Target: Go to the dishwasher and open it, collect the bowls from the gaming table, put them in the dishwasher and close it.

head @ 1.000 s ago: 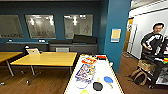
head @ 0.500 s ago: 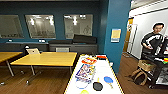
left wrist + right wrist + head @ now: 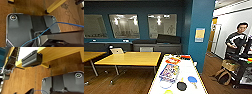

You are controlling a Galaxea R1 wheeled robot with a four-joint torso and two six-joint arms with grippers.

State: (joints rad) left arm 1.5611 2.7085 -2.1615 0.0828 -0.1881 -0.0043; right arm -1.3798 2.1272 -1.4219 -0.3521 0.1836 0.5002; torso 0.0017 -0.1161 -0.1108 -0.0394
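- The gaming table stands right in front of the robot in the head view, at the lower middle, its white top edged in yellow.
- Its long axis runs away from the camera, from the near end at the lower edge toward the teal wall; the far end lies close to that wall's corner.
- On the white top, toward the near end, sit a black paddle and a blue paddle, close together but apart, the blue one further in and nearer the table's right edge.
- Beside them lie flat colourful printed sheets, stretching along the left half of the top toward the far end.
- To the left of the gaming table is a yellow-topped desk, with an open laptop behind its far edge.
- A person in a dark top stands at the right on the wooden floor.
- In the right wrist view a yellow side of the table and a black goal slot housing show above the wooden floor.
- In the left wrist view a yellow leg stands on the floor, and a blue cable crosses the robot's dark plate.
- Left gripper: I cannot tell whether its fingers are spread or pressed together.
- Right gripper: likewise, I cannot tell.
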